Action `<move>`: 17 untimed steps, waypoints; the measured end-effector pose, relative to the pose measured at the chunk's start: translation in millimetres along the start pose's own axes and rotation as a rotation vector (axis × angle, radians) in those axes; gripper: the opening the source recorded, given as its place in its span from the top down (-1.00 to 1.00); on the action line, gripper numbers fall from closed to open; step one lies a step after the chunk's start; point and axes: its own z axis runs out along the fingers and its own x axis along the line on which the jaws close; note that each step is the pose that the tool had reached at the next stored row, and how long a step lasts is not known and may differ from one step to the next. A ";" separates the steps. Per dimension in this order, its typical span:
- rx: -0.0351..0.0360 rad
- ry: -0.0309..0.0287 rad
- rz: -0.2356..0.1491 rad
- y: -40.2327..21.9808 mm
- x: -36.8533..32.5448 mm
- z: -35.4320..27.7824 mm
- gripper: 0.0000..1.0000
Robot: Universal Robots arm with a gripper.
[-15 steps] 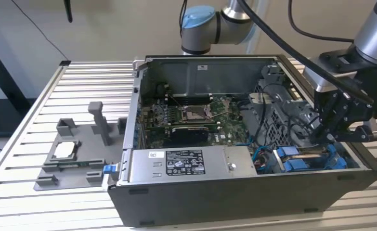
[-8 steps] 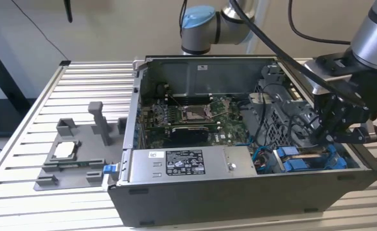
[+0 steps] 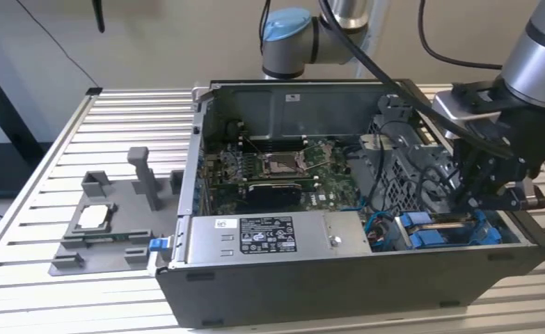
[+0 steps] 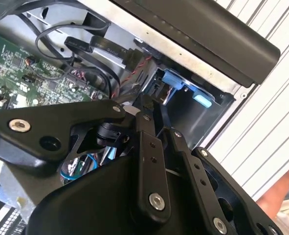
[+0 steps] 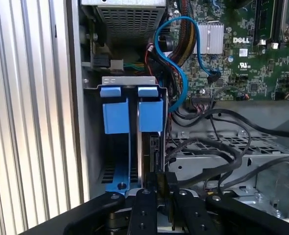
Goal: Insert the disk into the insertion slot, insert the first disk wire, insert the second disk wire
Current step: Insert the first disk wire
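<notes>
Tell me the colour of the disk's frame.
The frame is bright blue, clearest in the first wrist view.

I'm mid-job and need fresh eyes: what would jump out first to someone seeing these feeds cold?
First is the open computer case on the slatted table, with the arm's gripper reaching into its corner at the exterior view's right. In the first wrist view the bright blue frames stand out. The disk sits in the drive bay, with the gripper right at its near end.
</notes>
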 end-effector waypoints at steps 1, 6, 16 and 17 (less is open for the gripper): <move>0.0002 0.0002 0.002 -0.2 0.0 0.8 0.62; 0.0012 0.0005 0.005 -0.6 -0.5 5.2 0.62; 0.0020 0.0014 0.011 -2.2 -0.7 7.8 0.62; 0.0020 0.0014 0.011 -2.3 -0.7 8.0 0.62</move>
